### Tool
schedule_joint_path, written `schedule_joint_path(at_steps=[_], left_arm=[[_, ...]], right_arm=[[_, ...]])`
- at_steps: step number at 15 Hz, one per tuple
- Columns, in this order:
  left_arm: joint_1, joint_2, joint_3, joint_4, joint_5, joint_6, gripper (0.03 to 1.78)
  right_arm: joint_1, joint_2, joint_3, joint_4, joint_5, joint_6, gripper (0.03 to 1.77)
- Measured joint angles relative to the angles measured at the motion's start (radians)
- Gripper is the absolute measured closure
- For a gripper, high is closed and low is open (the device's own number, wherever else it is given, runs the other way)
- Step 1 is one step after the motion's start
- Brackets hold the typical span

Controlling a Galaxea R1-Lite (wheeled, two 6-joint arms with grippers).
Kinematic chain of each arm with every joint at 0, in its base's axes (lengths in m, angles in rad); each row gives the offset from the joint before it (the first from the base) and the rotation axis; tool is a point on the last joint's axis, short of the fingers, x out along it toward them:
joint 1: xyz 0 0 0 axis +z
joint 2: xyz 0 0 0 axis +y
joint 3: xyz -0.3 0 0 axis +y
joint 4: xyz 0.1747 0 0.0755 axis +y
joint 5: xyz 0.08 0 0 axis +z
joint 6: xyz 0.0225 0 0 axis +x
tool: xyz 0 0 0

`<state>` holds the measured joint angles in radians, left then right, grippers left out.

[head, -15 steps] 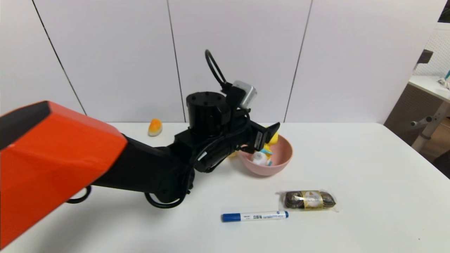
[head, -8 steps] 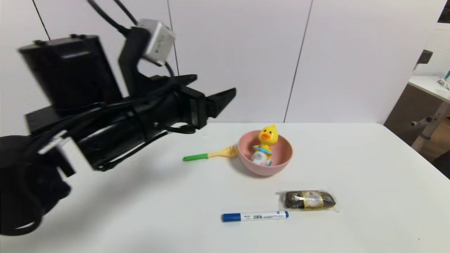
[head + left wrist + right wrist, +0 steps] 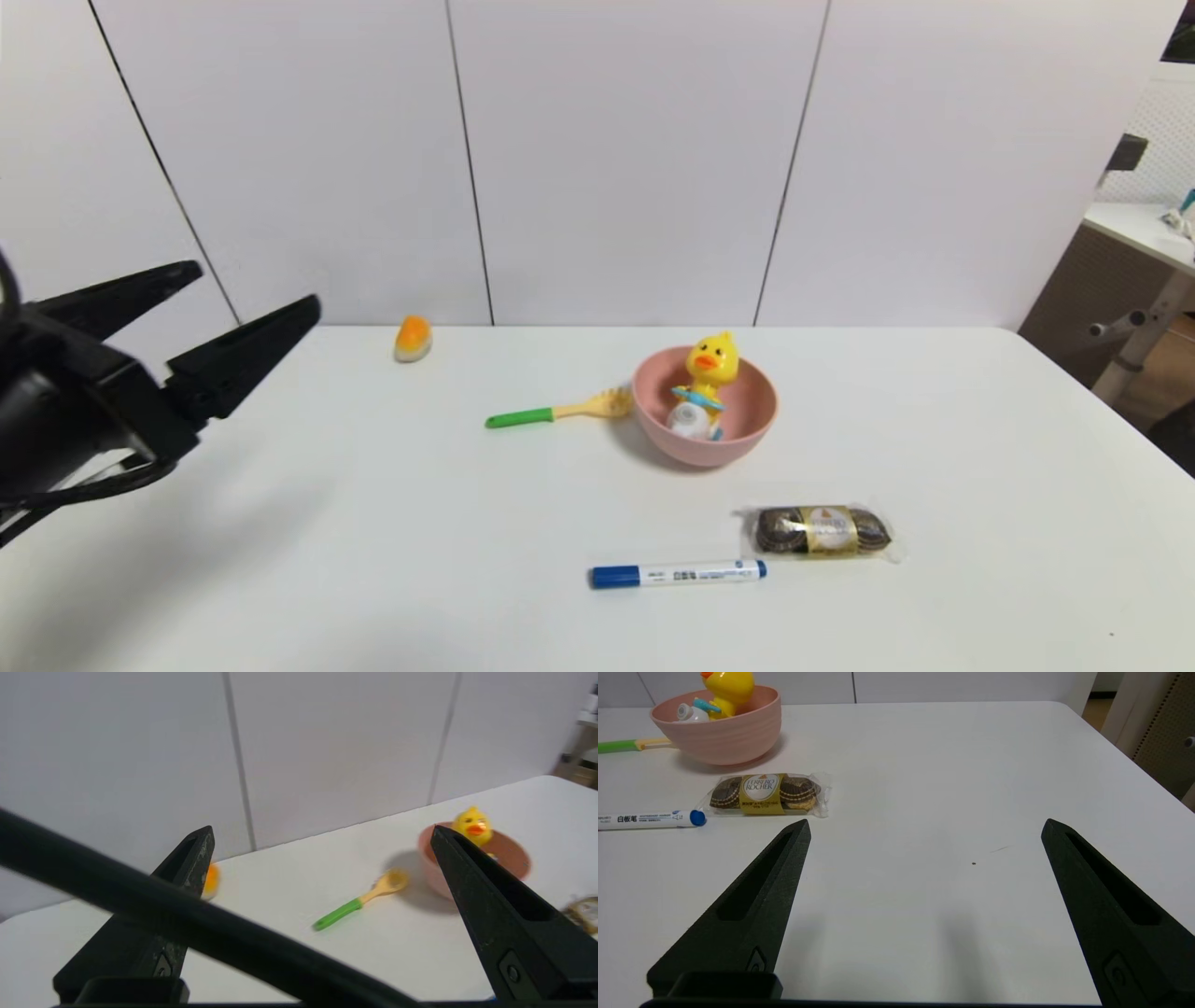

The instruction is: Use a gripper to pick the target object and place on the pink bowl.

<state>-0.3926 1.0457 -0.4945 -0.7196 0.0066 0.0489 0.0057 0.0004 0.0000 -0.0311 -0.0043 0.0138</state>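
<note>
The yellow duck toy (image 3: 709, 369) sits inside the pink bowl (image 3: 747, 434) at the table's middle, its head above the rim; the duck (image 3: 728, 688) and the bowl (image 3: 719, 732) also show in the right wrist view. My left gripper (image 3: 252, 289) hangs open and empty at the far left, well away from the bowl, and the left wrist view shows its fingers (image 3: 196, 851) spread wide, the duck (image 3: 472, 826) and bowl (image 3: 507, 851) beyond them. My right gripper (image 3: 924, 828) is open over bare table, with nothing between its fingers.
A green-handled yellow fork (image 3: 551, 411) lies just left of the bowl. An orange-and-white lump (image 3: 412, 338) rests by the back wall. In front of the bowl lie a chocolate packet (image 3: 822, 530) and a blue-capped marker (image 3: 677, 573). The table's right edge (image 3: 1102, 411) is near other furniture.
My left gripper has let go of the duck, left it in the bowl, opened wider and swung up and back to the far left.
</note>
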Motion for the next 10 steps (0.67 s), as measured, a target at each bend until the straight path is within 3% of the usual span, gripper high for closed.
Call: schedule_joint_path(at_steps=[5,8,10], left_arm=[[0.214,-0.27,0.152,0.147,-0.018,0.013,0.14],[0.338,-0.442,0.242,0.241,-0.081,0.022,0.13],[0.373,-0.555,0.308,0.293,-0.1,0.025,0.12]], right_arm=[[0.0,0.0,0.0,0.0,-0.001,0.0,0.09],[0.0,0.0,0.0,0.0,0.0,0.0,0.09],[0.0,0.0,0.0,0.0,0.0,0.0,0.09]])
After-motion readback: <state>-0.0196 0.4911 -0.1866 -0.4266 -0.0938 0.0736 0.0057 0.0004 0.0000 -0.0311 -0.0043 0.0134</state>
